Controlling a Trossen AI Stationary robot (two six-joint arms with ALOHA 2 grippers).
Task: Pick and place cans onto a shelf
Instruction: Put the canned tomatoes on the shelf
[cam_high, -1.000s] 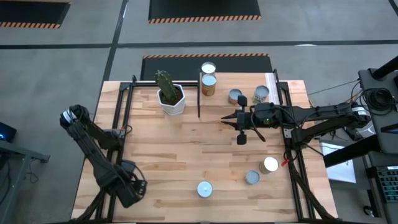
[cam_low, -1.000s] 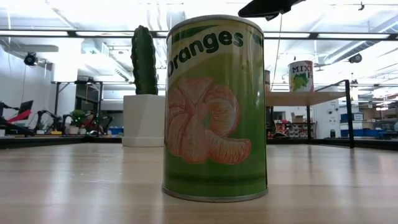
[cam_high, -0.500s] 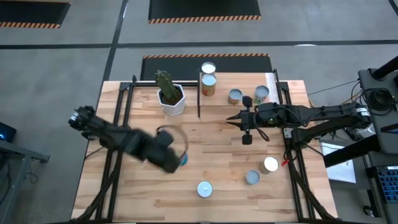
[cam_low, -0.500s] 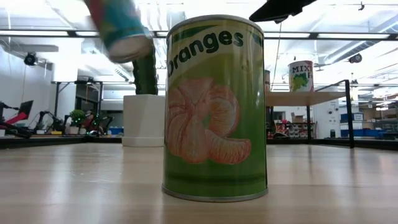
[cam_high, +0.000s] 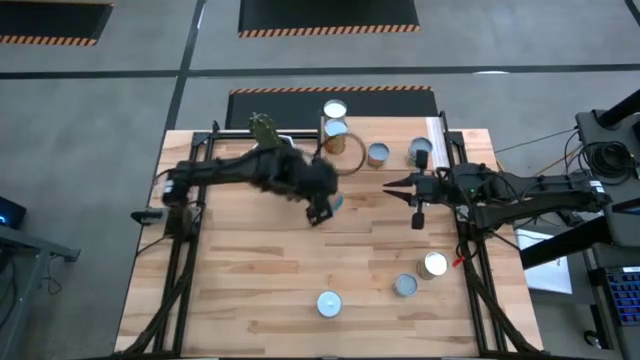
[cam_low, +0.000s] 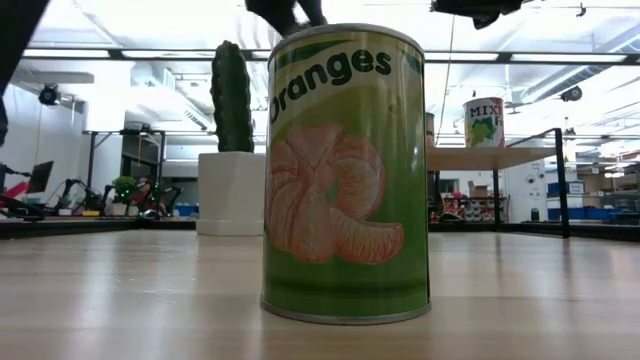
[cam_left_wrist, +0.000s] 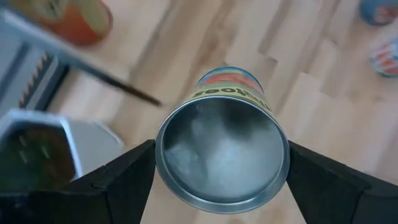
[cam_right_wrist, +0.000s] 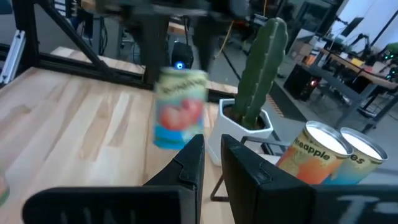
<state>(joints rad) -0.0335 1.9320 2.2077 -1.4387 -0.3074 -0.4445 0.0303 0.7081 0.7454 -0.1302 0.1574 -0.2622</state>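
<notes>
My left gripper (cam_high: 322, 205) is over the middle of the table, shut on a tomato-labelled blue can (cam_left_wrist: 222, 155), which also shows in the right wrist view (cam_right_wrist: 180, 106). My right gripper (cam_high: 390, 186) hovers empty to its right, in front of the shelf (cam_low: 500, 157). Its fingers (cam_right_wrist: 189, 168) stand close together. Several cans (cam_high: 335, 135) stand at the far edge by the shelf, at least two of them up on its board (cam_low: 483, 122). An Oranges can (cam_low: 345, 170) stands on its base near the front edge. Two more cans (cam_high: 405, 285) stand at the near right. My left gripper pinches the can between its two fingers, on opposite sides of its wall (cam_left_wrist: 285, 163) near the silver end that faces the wrist camera. The fingers lie along the can. The can is lifted clear of the table, roughly upright below the gripper (cam_right_wrist: 180, 106).
A cactus in a white hexagonal pot (cam_high: 272, 150) stands at the far left of the shelf, close to my left arm. The shelf's thin black frame leg (cam_high: 320, 160) rises just beyond the held can. Black rails run along both table sides.
My left arm has swung from the near left corner up and toward the far right, carrying the tomato can lifted clear to the table's middle by the shelf. My right gripper has drawn back a little toward the table's right edge.
</notes>
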